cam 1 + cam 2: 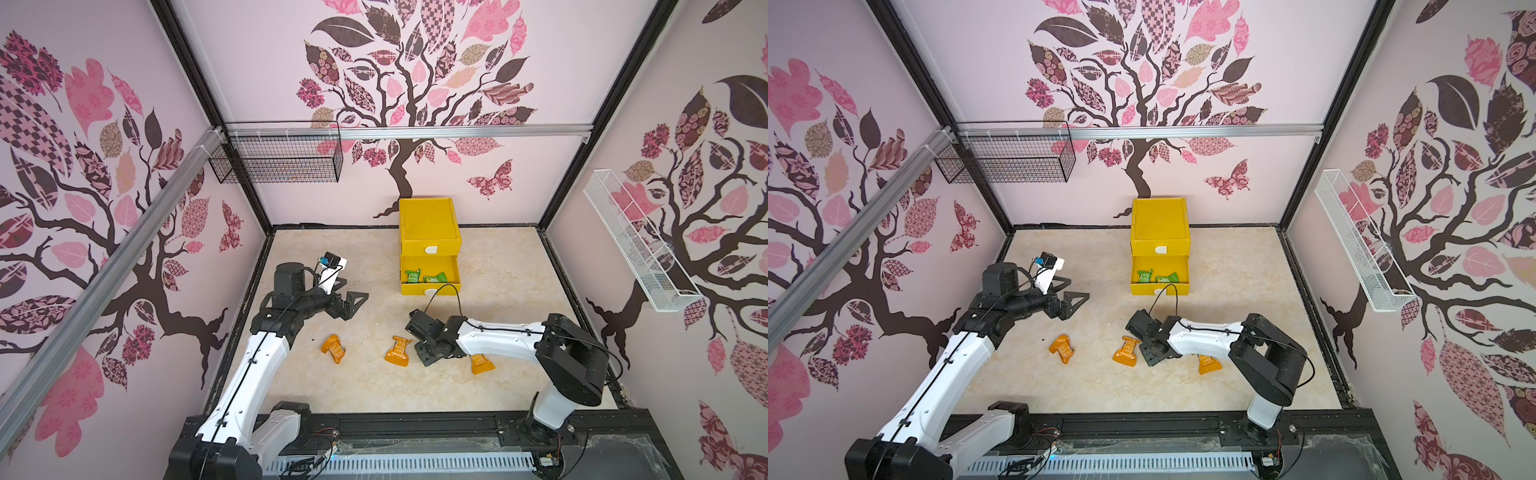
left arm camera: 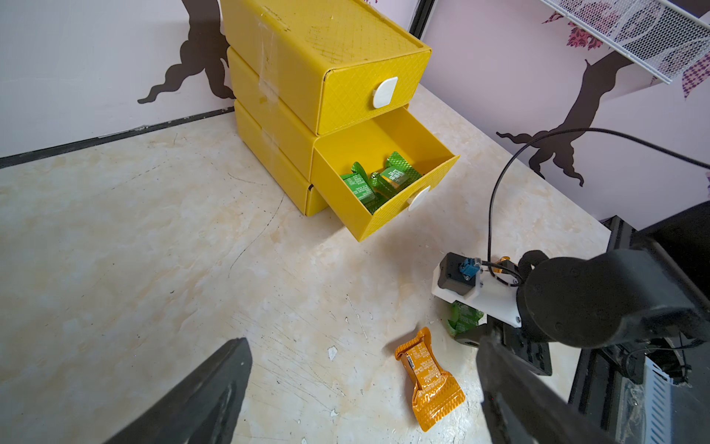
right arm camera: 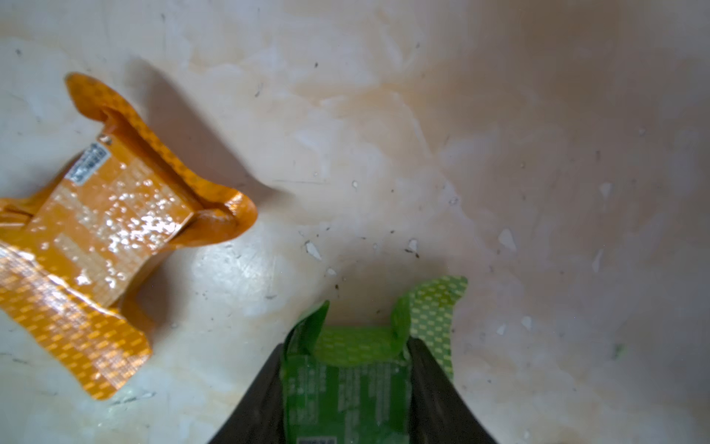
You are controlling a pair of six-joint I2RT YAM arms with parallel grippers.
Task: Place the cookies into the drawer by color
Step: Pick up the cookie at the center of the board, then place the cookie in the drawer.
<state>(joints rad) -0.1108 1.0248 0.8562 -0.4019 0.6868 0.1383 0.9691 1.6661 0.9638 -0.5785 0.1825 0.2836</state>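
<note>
The right claw (image 3: 347, 344) is squeezing a green cookie packet (image 3: 347, 388) between its two black fingers (image 3: 434, 388). The jaws are about half shut and are pressing on the packet's sides. The claw is pointing down, low over the table (image 1: 498, 266). I cannot tell if the packet is touching the table or not.

The left claw (image 1: 350, 292) is standing wide open and is holding nothing. It is hanging over bare table, well apart from every packet.

The yellow drawer box (image 1: 428, 224) is sitting at the back of the table, by the wall. Its top drawer (image 2: 357, 100) is shut. Its middle drawer (image 2: 388, 219) is sticking out open, and inside it a second green packet (image 2: 361, 188) and a third green packet (image 2: 395, 175) are lying side by side.

Three orange ones are lying on the table nearer the front. The first orange packet (image 1: 332, 348) is lying near the left arm. The middle orange packet (image 1: 398, 351) is lying just beside the right claw — close, but not in it. The last orange packet (image 1: 482, 365) is partly hiding under the right arm.
</note>
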